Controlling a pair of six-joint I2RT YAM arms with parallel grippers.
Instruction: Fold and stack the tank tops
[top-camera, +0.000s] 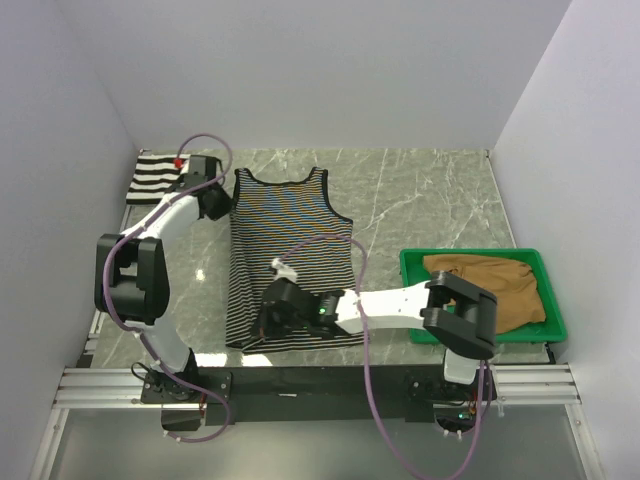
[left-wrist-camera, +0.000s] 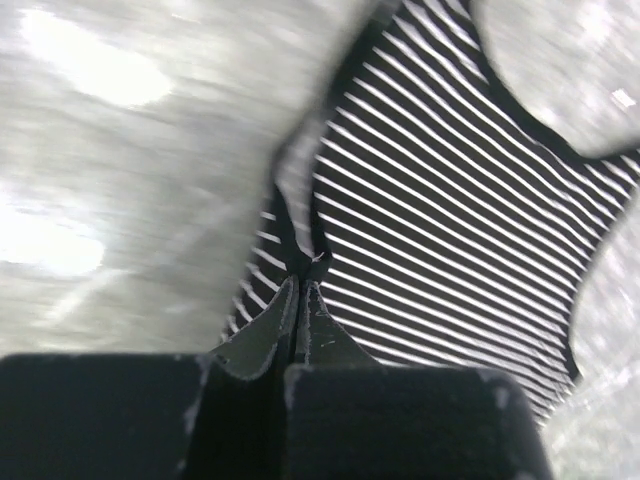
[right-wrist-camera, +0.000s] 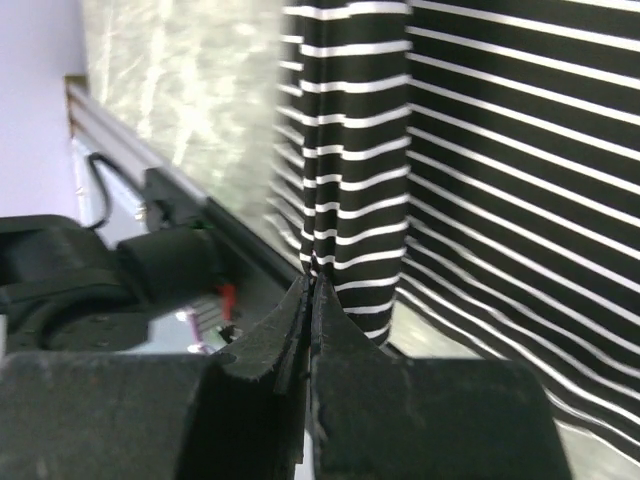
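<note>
1. Setting: a grey-veined marble tabletop (top-camera: 430, 200) enclosed by plain white walls (top-camera: 300, 70) served as the working surface.
2. The pinstriped tank top (top-camera: 290, 250) lay flat at mid-table with its neckline toward the far wall and its hem toward the arm bases. It spanned the space between the two sets of fingers.
3. The left gripper (top-camera: 228, 203) met the garment at its left armhole edge. In the left wrist view its fingers (left-wrist-camera: 265, 340) were pressed together, and the dark bound edge of the cloth was pinched at their tips. The striped body (left-wrist-camera: 450, 220) spread beyond and to the right of the fingertips, and bare marble lay to their left.
4. The right gripper (top-camera: 262, 325) sat at the near-left corner of the hem. In the right wrist view its fingers (right-wrist-camera: 270, 350) were clamped on a narrow fold of the same cloth (right-wrist-camera: 345, 150), which rose straight up from the tips. The rest of the garment lay to the right of the fingers. The tabletop and a metal rail (right-wrist-camera: 110, 120) lay to their left.
5. The wide-striped tank top (top-camera: 155, 175) rested folded in the far-left corner, just outside the left gripper's fingers and apart from the pinstriped garment.
6. The tan-brown tank top (top-camera: 490, 290) lay bunched inside a green plastic tray (top-camera: 450, 254), well to the right of the right gripper's fingers.
</note>
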